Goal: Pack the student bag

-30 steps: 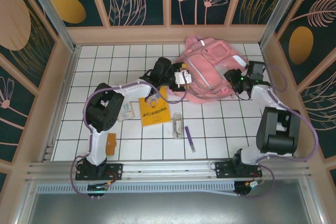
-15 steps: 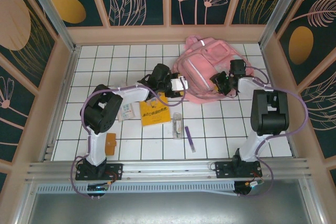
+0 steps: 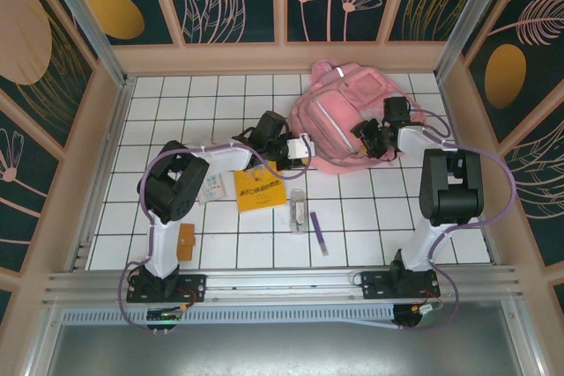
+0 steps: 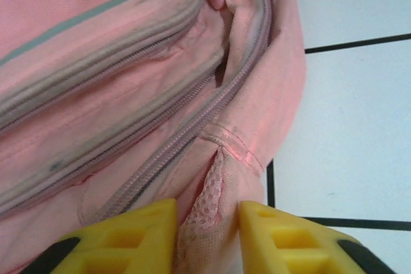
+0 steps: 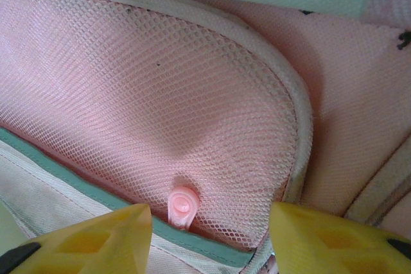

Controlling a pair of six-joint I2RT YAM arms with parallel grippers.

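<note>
I see the student bag (image 3: 344,94) lying far right on the table (image 3: 176,112); my left gripper (image 4: 207,213) pinches a fabric fold at its edge, my right gripper (image 5: 210,213) hangs spread over its mesh pocket

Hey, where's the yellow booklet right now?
In the top view, the yellow booklet lies on the tiled table, left of centre, partly under the left arm, nearer than the pink backpack.

The student bag (image 3: 344,116) fills the far right; tiles (image 3: 176,103) far left lie open.
</note>
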